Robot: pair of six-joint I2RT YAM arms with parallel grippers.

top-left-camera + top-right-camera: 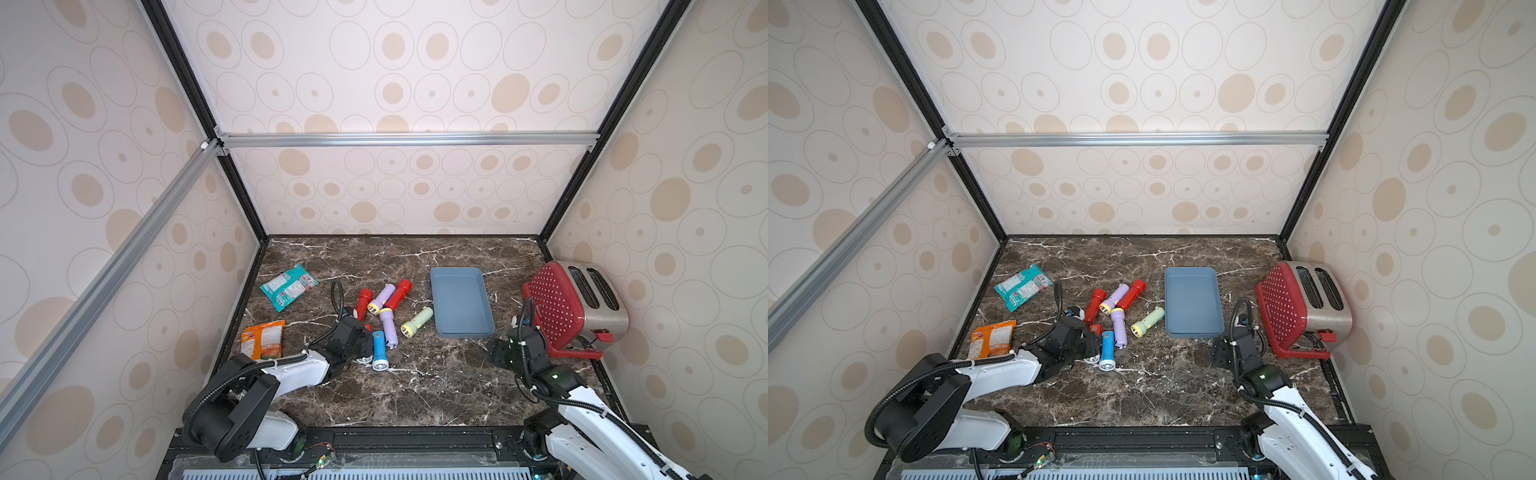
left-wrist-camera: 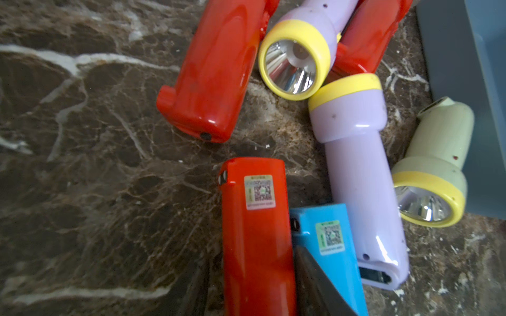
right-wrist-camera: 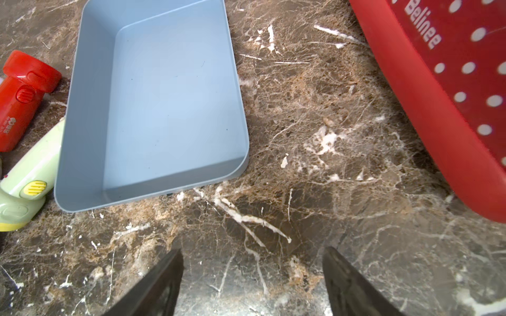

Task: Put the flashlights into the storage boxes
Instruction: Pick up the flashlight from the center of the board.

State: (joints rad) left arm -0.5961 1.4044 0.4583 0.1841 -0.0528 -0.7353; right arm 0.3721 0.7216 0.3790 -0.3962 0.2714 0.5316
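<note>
— While the left gripper [image 2: 250, 258] straddles that red flashlight [image 2: 254, 219], is it actually clamped?
— Cannot tell. Its fingers [image 2: 309, 279] stand narrow, one on each side of the body, one wedged against the blue flashlight [image 2: 342, 268]. A lilac flashlight [image 2: 358, 175] lies just beyond that.
— And the right gripper [image 3: 252, 254]?
— Fingers wide apart, holding nothing, above the marble table [image 3: 301, 191]. The blue-grey tray [image 3: 82, 136] sits beyond their tips, toward the left arm's side.

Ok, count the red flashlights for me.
3 red flashlights: one left of the far lilac flashlight, one right of it, one beside the blue flashlight, largely hidden under the left arm from above.
</note>
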